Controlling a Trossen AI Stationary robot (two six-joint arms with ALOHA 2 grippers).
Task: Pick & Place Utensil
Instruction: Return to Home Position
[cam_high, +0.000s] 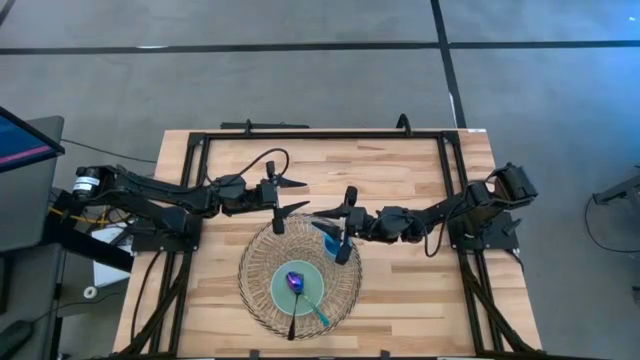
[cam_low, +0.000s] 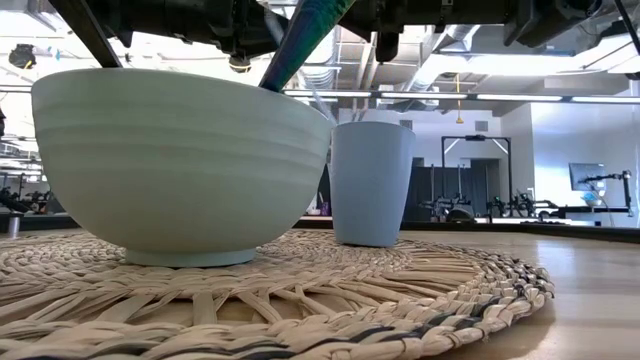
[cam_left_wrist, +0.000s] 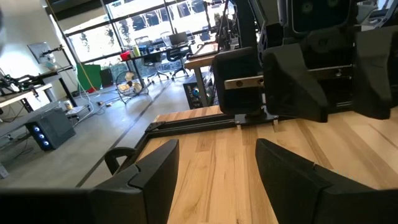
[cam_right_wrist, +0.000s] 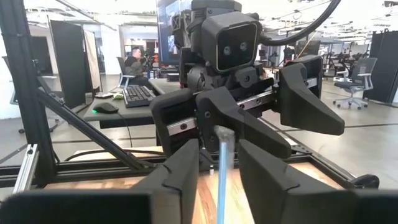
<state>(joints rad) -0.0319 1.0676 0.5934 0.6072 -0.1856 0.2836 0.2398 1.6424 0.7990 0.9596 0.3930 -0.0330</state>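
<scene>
A pale green bowl (cam_high: 283, 298) (cam_low: 180, 170) stands on a round woven mat (cam_high: 255, 275). In it lie an iridescent purple spoon (cam_high: 294, 282) and a blue-handled utensil (cam_high: 317, 311). The spoon's handle (cam_low: 300, 45) leans out over the near rim. A blue cup (cam_high: 325, 233) (cam_low: 370, 185) stands on the mat's far right part. My right gripper (cam_high: 330, 232) (cam_right_wrist: 219, 146) hovers level over the cup, partly open. A thin pale-blue rod (cam_right_wrist: 221, 171) stands upright between its fingers with a gap on each side; its lower end is hidden. My left gripper (cam_high: 298, 197) (cam_left_wrist: 217, 155) is open, just beyond the mat's far edge.
The two grippers face each other closely over the table's middle; the left arm's wrist (cam_right_wrist: 230, 43) fills the right wrist view. A black frame (cam_high: 320, 133) runs around the table's far and side edges. Bare wood lies left and right of the mat. A person (cam_right_wrist: 132, 59) sits at a desk beyond the table.
</scene>
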